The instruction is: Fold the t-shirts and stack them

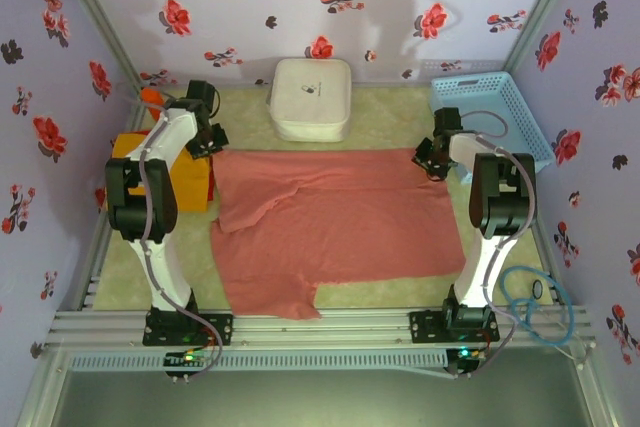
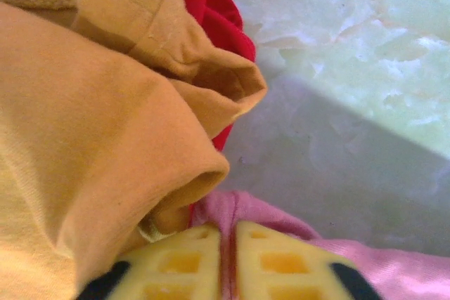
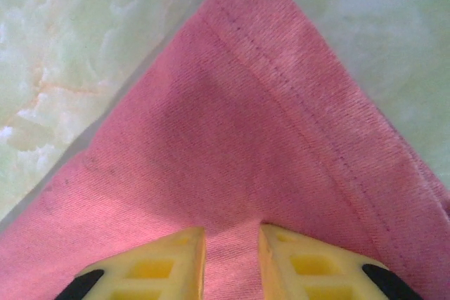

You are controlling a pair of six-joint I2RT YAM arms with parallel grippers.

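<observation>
Left gripper pinches one far corner and right gripper is open at the other far corner of the salmon-pink t-shirt, spread on the surface. Left's shallow hold may slip, or snag the neighbouring yellow-orange t-shirt.

Dusty salmon-pink cloth t-shirt lay spread flat across the middle of the desk, with its upper-left part turned over in a diagonal flap and one short sleeve jutting toward the near edge. Yellow-orange cloth t-shirt lay folded in a rough rectangle just beside the pink shirt's left edge. Red cloth t-shirt showed at the yellow-orange shirt's far rim.
</observation>
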